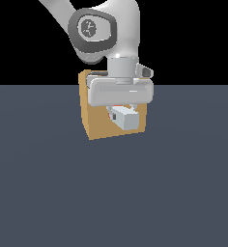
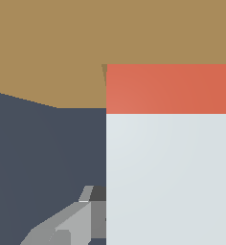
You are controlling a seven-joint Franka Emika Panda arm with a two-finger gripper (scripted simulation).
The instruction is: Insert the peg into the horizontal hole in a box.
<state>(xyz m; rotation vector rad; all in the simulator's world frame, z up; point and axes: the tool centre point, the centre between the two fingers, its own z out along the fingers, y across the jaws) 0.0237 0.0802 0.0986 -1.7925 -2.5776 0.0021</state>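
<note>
The pincer (image 1: 121,112) is clamped on the peg (image 1: 124,117), holding it level so its red end enters the box (image 1: 97,120).

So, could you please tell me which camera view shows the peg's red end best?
The wrist view. There the peg fills much of the frame, and its red end is a broad band meeting the tan box. In the exterior view the claw hides most of it; only a sliver of red shows beside the white bar.

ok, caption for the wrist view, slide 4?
Gripped peg with its red end entering the tan box.
</note>
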